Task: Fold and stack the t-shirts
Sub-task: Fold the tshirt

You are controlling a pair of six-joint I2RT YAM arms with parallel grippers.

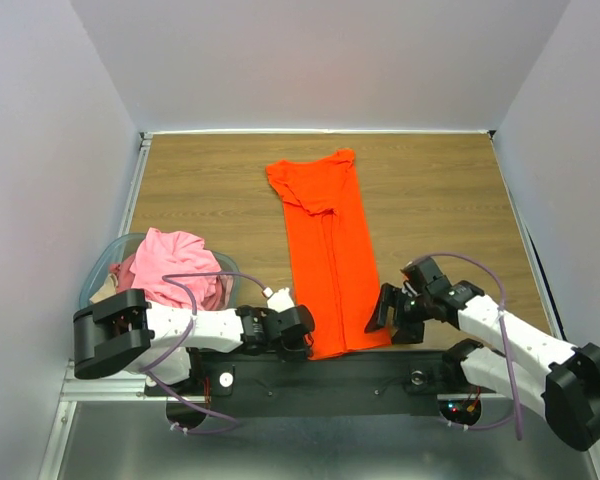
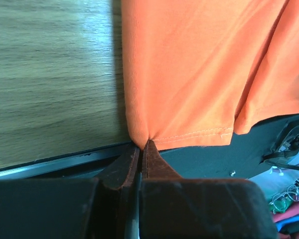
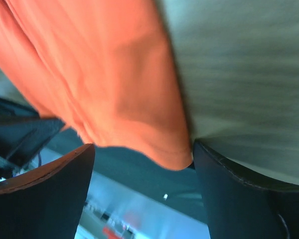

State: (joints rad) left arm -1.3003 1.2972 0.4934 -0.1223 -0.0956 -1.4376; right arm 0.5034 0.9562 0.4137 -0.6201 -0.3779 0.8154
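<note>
Pink cotton sits furthest left: a pink t-shirt (image 1: 175, 262) lies bunched in a clear bluish basket (image 1: 98, 272) at the near left corner of the wood-grain surface (image 1: 200, 190). A scrap of pale fabric shows under it at the basket's left wall.

Next to the right, the left end effector (image 2: 140, 145) sits low at the near edge. Its two dark fingers are pressed together on the near left hem corner of the orange-red t-shirt (image 1: 327, 250), and the cloth puckers where they pinch it. That shirt lies flat in the middle of the surface as a long narrow strip, folded lengthwise. Its collar end is far from the arms, with a sleeve turned in across it. The hem reaches past the surface's near edge onto the black base plate (image 1: 380, 375).

Further right, the right end effector (image 3: 142, 152) has its fingers spread apart on either side of the hem's near right corner. The corner hangs between them, close against one finger (image 3: 239, 199). The blurred wrist view does not show whether they touch.
</note>
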